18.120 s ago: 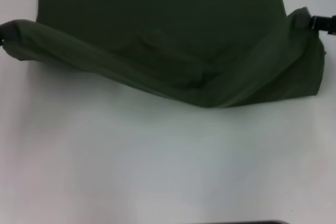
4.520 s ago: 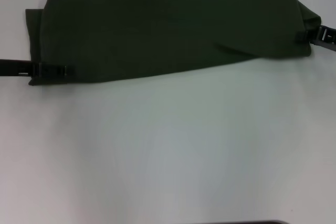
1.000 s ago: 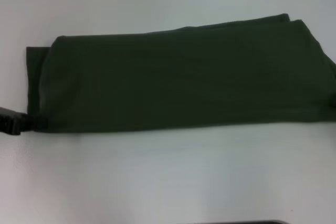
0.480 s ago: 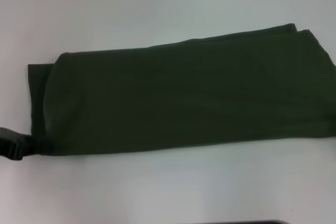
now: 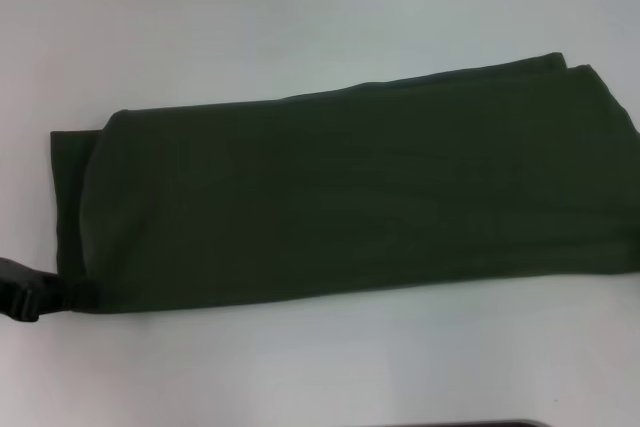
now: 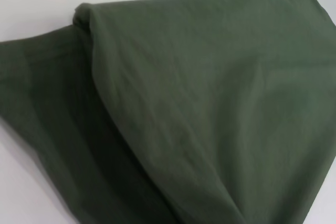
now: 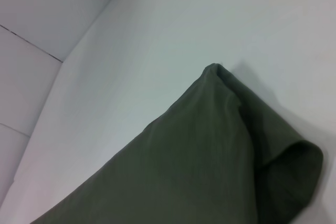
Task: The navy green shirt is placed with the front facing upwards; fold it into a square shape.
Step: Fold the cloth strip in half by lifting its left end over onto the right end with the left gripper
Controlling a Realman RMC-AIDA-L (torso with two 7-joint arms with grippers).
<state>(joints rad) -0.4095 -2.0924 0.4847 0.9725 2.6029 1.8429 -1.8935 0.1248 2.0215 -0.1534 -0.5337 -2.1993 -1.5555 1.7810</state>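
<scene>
Left gripper [image 5: 25,294] pinches the shirt [image 5: 340,187] corner; you're mid-fold on a long band. Next, fold end to end.

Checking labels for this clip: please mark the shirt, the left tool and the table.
shirt [image 5: 340,187]: head view, middle of the folded top layer.
left tool [image 5: 22,289]: head view, black tip at the shirt's near left corner.
table [image 5: 330,367]: head view, bare white surface in front of the shirt.

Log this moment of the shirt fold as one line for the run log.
shirt: folded into long band, flat on table | left gripper: at band's near-left corner, grip unclear | right gripper: out of view | square: not yet
</scene>
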